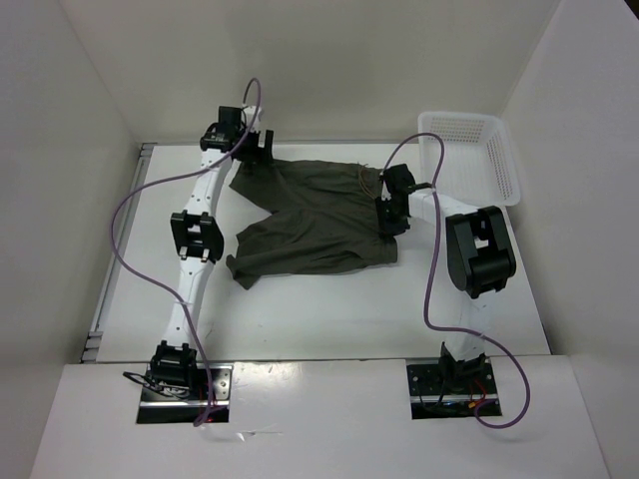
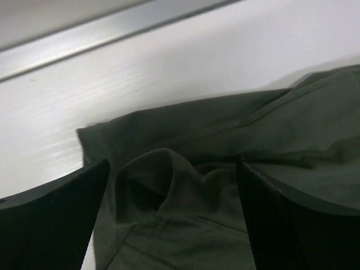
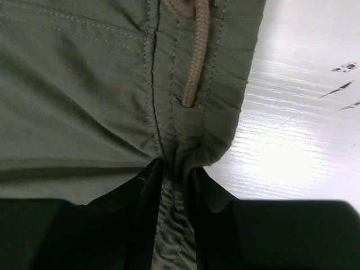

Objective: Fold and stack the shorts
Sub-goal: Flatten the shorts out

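White walls [image 1: 329, 70] box in a white table [image 1: 300, 319] on three sides. The tabletop is glossy, and a pale metal strip [image 2: 112, 34] runs along its left edge.

Dark olive shorts [image 1: 310, 215] lie spread flat at mid-table between the two arms. Their long axis runs left to right, with the waist at the right end and both legs pointing left. The far leg reaches toward the table's far-left corner. The near leg angles toward the near left, its hem rumpled.

The left arm [image 1: 195, 239] stretches up the left side of the table to the far leg. The right arm [image 1: 479, 249] bends in from the right toward the waist. A purple cable [image 1: 120, 230] loops off each arm.

A white mesh basket [image 1: 496, 150] sits in the far-right corner, just beyond the waist.

The left gripper [image 1: 262, 143] is down at the far leg's hem with its jaws spread wide. Its dark fingers [image 2: 67, 214] straddle a raised fold of cloth, and nothing is clamped between them.

The right gripper [image 1: 391, 215] has its jaws drawn close together, pinching a bunched fold of the waistband [image 3: 208, 84].

A tan drawstring [image 3: 194, 62] lies on the cloth and enters an eyelet just above that pinch. A few dark scuffs [image 3: 343, 84] mark the tabletop beside the waistband.
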